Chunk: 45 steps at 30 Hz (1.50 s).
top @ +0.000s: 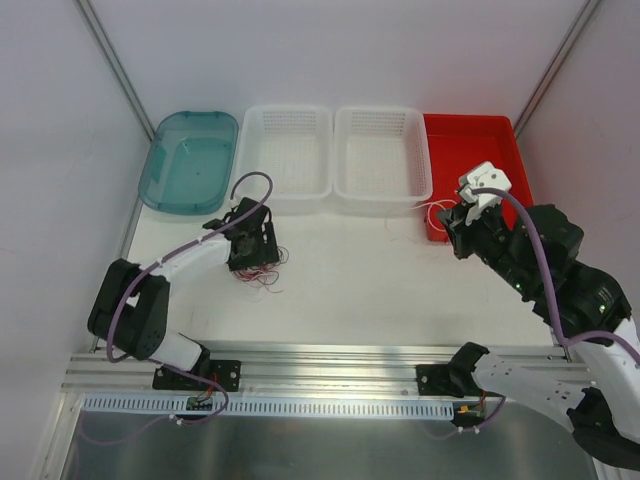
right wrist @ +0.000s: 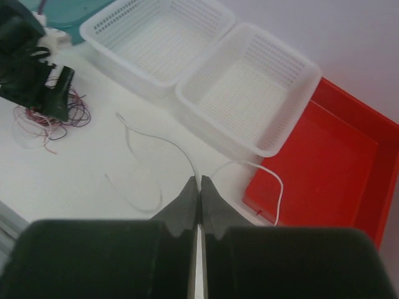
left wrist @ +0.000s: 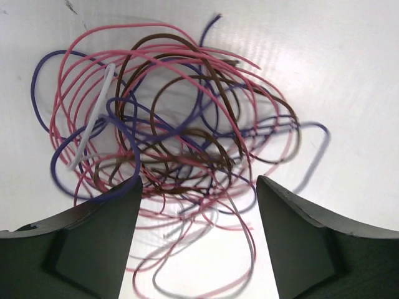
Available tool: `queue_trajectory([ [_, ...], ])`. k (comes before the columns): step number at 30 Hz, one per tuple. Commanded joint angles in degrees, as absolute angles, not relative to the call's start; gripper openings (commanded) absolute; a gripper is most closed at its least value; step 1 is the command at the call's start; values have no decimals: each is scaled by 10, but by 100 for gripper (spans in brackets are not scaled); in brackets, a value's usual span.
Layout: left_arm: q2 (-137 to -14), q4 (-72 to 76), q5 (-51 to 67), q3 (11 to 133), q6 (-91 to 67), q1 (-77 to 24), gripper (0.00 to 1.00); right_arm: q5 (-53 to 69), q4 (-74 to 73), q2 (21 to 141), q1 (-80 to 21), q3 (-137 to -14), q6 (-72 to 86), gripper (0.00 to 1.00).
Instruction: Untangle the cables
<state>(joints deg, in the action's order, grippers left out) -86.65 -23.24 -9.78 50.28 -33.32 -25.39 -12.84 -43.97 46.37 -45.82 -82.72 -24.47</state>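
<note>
While my left claw (left wrist: 196, 187) hangs spread over the tangle (left wrist: 181, 143) on the table (left wrist: 349, 62), I'd grab one outer pink loop (left wrist: 137, 25), not the middle. My right claw (right wrist: 199, 187) is pinched together on a white wire (right wrist: 168, 146) beside the red tray (right wrist: 324, 156).
</note>
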Motion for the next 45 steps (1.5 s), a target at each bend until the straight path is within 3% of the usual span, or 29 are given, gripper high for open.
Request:
queue_trajectory([
  [1,-782,-241,-46,496,-309,-250,75,-200,-431,499,-437,-836,-237,1],
  [8,-629,-265,-5,497,-254,-249,85,-232,-382,570,-327,-876,-245,1],
  [15,-499,-264,-53,467,-146,-245,99,-205,-335,649,-218,-937,-248,1],
  [23,-404,-236,-134,389,-98,-244,99,-168,-279,775,-99,-1005,-229,1],
  [31,-407,-229,-154,386,-98,-244,99,-145,-224,940,-2,-994,-162,1],
  [34,-410,-229,-154,386,-98,-245,99,-163,-225,1009,12,-997,-149,6],
  [37,-411,-230,-150,387,-97,-245,99,-156,-256,1057,14,-1025,-143,34],
  [38,-413,-229,-149,387,-97,-245,99,-149,-267,1062,14,-1040,-140,53],
  [39,-414,-229,-149,388,-96,-244,99,-148,-278,1064,13,-1041,-135,62],
  [41,-414,-230,-148,386,-97,-245,99,-134,-279,1044,13,-1035,-116,76],
  [45,-418,-230,-139,386,-99,-244,99,-107,-275,977,1,-985,-94,91],
])
